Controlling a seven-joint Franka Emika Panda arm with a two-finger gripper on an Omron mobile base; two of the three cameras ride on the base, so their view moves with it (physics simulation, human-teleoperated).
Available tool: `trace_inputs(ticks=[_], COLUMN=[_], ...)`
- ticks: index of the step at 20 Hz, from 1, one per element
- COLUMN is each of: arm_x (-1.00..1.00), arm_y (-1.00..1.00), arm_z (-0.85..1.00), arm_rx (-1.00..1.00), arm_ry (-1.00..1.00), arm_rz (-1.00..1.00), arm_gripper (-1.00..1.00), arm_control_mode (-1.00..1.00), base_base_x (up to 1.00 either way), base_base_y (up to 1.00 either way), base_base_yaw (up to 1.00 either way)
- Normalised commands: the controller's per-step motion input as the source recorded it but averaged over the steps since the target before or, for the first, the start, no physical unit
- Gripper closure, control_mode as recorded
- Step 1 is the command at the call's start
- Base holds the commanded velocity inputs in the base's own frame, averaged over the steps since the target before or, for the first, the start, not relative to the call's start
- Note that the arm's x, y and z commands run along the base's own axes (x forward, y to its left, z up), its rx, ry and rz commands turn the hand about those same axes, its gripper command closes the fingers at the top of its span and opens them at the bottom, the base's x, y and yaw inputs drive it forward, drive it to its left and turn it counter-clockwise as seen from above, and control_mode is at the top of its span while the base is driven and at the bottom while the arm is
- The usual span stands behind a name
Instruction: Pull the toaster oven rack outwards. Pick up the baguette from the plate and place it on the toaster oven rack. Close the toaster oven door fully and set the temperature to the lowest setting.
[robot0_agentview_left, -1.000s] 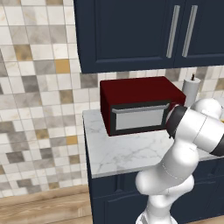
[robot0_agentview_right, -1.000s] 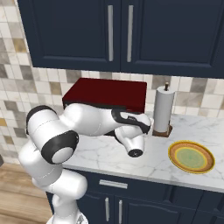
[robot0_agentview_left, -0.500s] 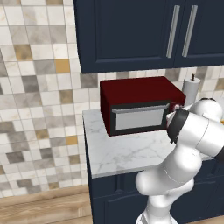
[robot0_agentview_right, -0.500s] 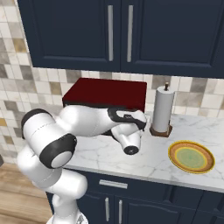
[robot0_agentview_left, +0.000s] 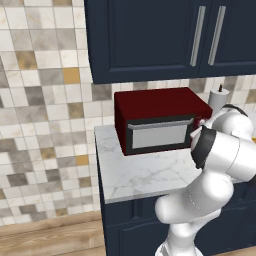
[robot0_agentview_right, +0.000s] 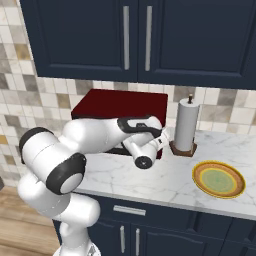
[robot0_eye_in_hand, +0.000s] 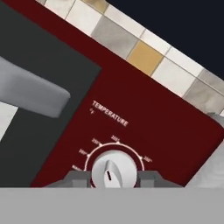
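Tool (robot0_eye_in_hand: 113, 178) is right up against the red side panel of the toaster oven (robot0_agentview_left: 155, 107). In the hand view its two dark tips sit one each side of the white temperature knob (robot0_eye_in_hand: 113, 170), so the fingers look clamped on the knob, or at least bracketing it; actual contact can't be confirmed. Knob's dark pointer mark faces roughly up, away from the tool. Above the knob: an arc of small white tick marks w/ tiny numbers too small to read, and the word TEMPERATURE printed higher on the panel.

To the tool's left in the hand view: the black frame of the toaster oven door (robot0_agentview_left: 159, 137) and the end of its silver bar handle (robot0_eye_in_hand: 30, 92). From the left base view the door stands shut, flush w/ the oven front, grey window showing.

Rack and baguette can't be seen from any angle here.

Yellow-orange plate (robot0_agentview_right: 219, 179) lies on the marble counter (robot0_agentview_right: 165, 182), well off to the tool's right in the right base view, nothing on it. Paper towel roll (robot0_agentview_right: 184, 125) stands upright on its wooden base between oven and plate, just beside the tool's wrist. Dark blue cabinets (robot0_agentview_right: 135, 35) hang above.
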Motion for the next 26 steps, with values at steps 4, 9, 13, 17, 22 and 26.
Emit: trace_inputs(ticks=[4,9,13,17,22,26], arm_x=[0.00,0.01,0.03,0.00,0.00,0.00], arm_y=[-0.11,0.00,0.00,-0.03,-0.09,-0.03], arm_z=[0.14,0.24,0.30,0.26,0.12,0.13], arm_rx=[-0.19,-0.17,-0.14,-0.16,-0.13,-0.14], arm_ry=[-0.30,-0.39,-0.43,-0.42,-0.43,-0.47], arm_rz=[0.25,0.32,0.40,0.43,0.46,0.48], arm_gripper=[1.00,1.00,1.00,1.00,1.00,1.00], arm_control_mode=[-1.00,-1.00,-1.00,-1.00,-1.00,-1.00], base_base_x=[0.00,0.00,0.00,0.00,0.00,0.00], base_base_y=[0.00,0.00,0.00,0.00,0.00,0.00], base_base_yaw=[0.00,0.00,0.00,0.00,0.00,0.00])
